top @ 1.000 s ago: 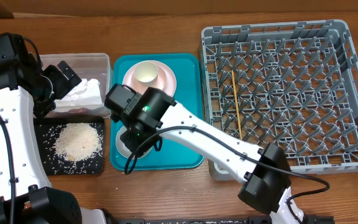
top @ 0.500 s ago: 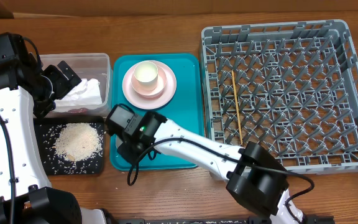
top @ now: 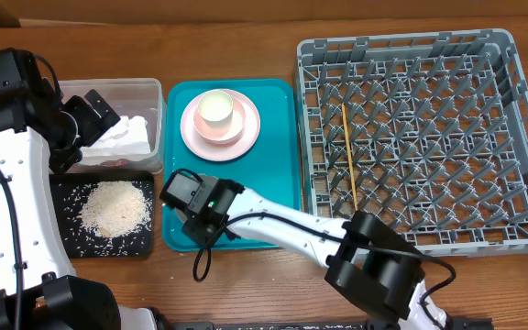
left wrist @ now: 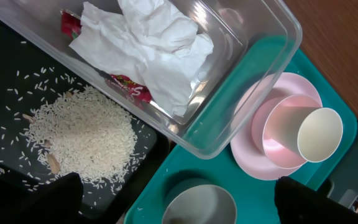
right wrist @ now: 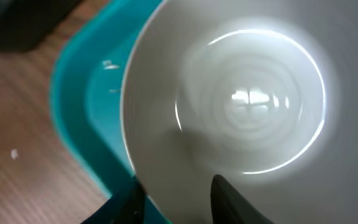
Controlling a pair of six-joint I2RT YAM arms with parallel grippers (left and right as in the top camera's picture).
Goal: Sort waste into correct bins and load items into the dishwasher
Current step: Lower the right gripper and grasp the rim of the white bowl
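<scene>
**A:** Far left, the left gripper [left wrist: 179, 188] hangs over the clear tub [top: 158, 115], fingers spread wide, nothing in them.

**B:** Inside the tub are the crumpled tissue [left wrist: 148, 50] and the red wrapper [left wrist: 128, 87]. Just in front of it, the black tray [top: 136, 243] carries the rice [left wrist: 82, 134], heaped in the middle with stray grains around it.

**A:** Now the teal tray [top: 278, 174]. The pale bowl [right wrist: 247, 106] sits in its front-left corner, tight to the lip, with the black tray just beside.

**B:** The right gripper [right wrist: 179, 202] is right on it, one finger outside the rim and one inside. They are not pinching it yet.

**A:** Room to move?

**B:** There is bare teal floor to the bowl's right. At the tray's back the pink plate [top: 250, 126] carries the pink bowl [left wrist: 278, 130] and the cream cup [left wrist: 319, 134], apart from the gripper.

**A:** Far right, the dish rack [top: 429, 41] stands beside the tray. The wooden chopsticks [top: 348, 151] lie on its left side as one thin line, and the other pegs are bare.
</scene>
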